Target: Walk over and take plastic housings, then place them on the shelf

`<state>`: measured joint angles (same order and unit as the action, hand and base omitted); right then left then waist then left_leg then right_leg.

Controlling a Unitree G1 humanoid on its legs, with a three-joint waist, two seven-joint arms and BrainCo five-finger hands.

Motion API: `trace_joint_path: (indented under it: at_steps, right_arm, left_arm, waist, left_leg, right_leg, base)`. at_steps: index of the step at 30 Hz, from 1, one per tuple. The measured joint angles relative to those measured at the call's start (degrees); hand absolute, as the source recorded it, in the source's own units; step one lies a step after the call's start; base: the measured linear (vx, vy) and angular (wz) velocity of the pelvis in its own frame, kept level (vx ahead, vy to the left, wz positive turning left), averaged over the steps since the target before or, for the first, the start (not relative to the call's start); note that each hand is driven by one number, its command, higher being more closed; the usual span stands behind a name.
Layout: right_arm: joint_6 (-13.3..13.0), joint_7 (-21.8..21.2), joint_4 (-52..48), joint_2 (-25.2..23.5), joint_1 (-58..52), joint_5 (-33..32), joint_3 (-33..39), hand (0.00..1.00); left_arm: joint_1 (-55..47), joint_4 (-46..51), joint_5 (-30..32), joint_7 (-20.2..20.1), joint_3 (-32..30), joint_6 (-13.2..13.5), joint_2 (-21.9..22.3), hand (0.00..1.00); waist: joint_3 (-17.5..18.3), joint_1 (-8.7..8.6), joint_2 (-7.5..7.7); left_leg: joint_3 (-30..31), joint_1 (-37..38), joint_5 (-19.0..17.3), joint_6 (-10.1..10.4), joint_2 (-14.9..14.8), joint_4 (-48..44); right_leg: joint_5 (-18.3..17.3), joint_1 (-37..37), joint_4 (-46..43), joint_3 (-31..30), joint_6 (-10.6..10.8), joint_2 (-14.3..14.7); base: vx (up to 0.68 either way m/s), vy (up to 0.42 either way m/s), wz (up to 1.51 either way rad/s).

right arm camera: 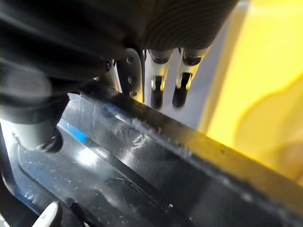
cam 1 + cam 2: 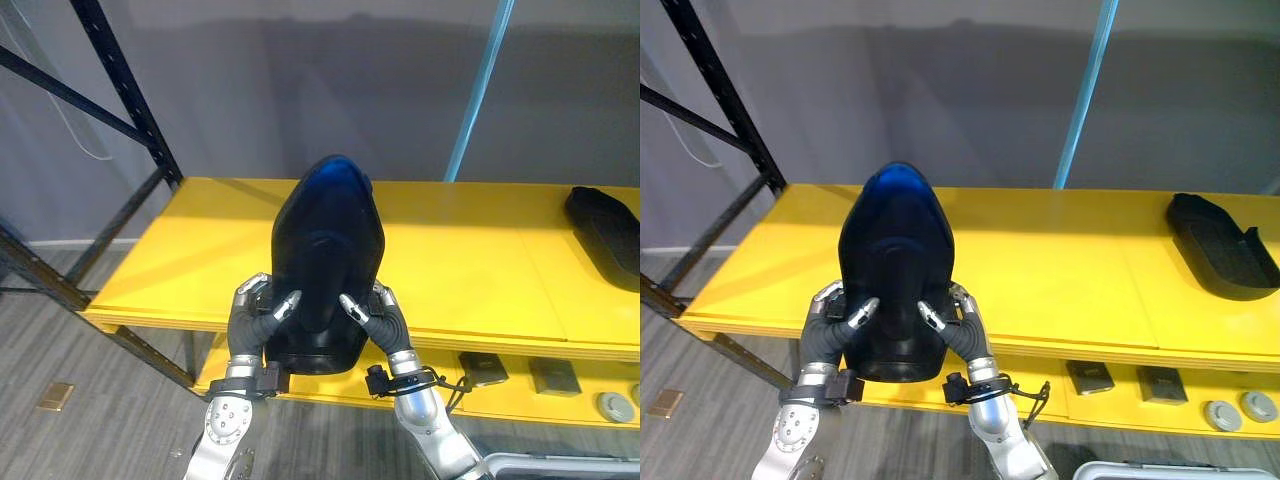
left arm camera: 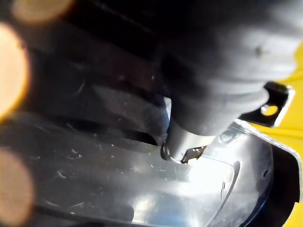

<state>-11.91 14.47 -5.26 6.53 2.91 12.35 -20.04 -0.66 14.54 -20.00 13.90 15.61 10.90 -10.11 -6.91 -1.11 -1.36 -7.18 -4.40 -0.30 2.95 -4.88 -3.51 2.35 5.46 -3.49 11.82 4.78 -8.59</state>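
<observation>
I hold a large glossy black plastic housing [image 2: 328,250] upright between both hands, over the front edge of the yellow shelf board [image 2: 470,270]. My left hand [image 2: 248,318] grips its lower left side and my right hand [image 2: 388,322] its lower right side. Both thumbs press on its front face, with the fingers wrapped round its edges. Seen from the right wrist, the fingers [image 1: 158,80] reach past the housing's rim [image 1: 142,165]. The left wrist view shows the housing's shiny scratched surface [image 3: 118,179] very close. A second black housing [image 2: 1220,250] lies on the board at the far right.
A dark metal upright with diagonal braces [image 2: 130,100] stands at the shelf's left end, and a blue post [image 2: 480,90] rises behind it. On the lower shelf at the right lie small dark blocks [image 2: 482,368] and round grey discs [image 2: 615,407]. The board's middle is bare.
</observation>
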Motion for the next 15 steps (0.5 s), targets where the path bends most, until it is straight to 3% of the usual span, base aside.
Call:
trace_joint_path:
  at_steps: [6, 9, 13, 15]
  right_arm:
    - [2.04, -2.10, -6.39, -3.92, -5.74, -0.10, 6.88, 0.00]
    - [2.38, -2.24, -10.19, -5.77, -8.56, -1.89, 10.01, 0.00]
    - [0.75, -1.29, -20.16, -5.69, -13.85, -10.24, 21.41, 0.00]
    - [-0.37, 0.37, -21.55, -3.92, -15.44, -11.84, 27.01, 0.00]
  left_arm:
    - [8.81, -7.09, -0.35, -2.04, 1.05, -0.68, 2.42, 1.00]
    - [16.56, -13.28, -1.32, -1.95, 0.87, -0.67, 2.91, 1.00]
    - [26.20, -25.56, -7.16, 4.18, -15.08, -0.61, 1.90, 1.00]
    - [28.71, -28.89, -10.58, 7.40, -19.02, -0.38, -1.52, 1.00]
  waist:
    - [0.00, -1.99, 0.03]
    - [-0.05, -4.02, 0.11]
    - [-0.10, -8.09, 0.18]
    - [-0.11, -9.59, 0.18]
  left_leg:
    - [-3.93, 2.70, -0.27, 0.47, -0.02, 2.45]
    - [-8.31, 4.21, -1.05, 0.86, -0.32, 3.09]
    - [-14.48, 4.95, -2.32, 1.85, -1.36, 3.08]
    - [-16.50, 5.19, -2.47, 2.17, -2.14, 3.22]
  right_leg:
    - [1.63, -1.15, 3.50, -3.13, 0.19, 0.80]
    - [2.93, -0.42, 4.64, -7.08, 0.30, 1.55]
    - [4.41, 1.67, 5.63, -13.09, 0.16, 3.29]
    - [5.23, 2.42, 6.60, -15.16, -0.27, 4.33]
  base:
    - [0.07, 0.033, -0.29]
    - [-0.03, 0.039, -0.74]
    - [-0.03, 0.000, -0.80]
    - [0.02, -0.031, -0.53]
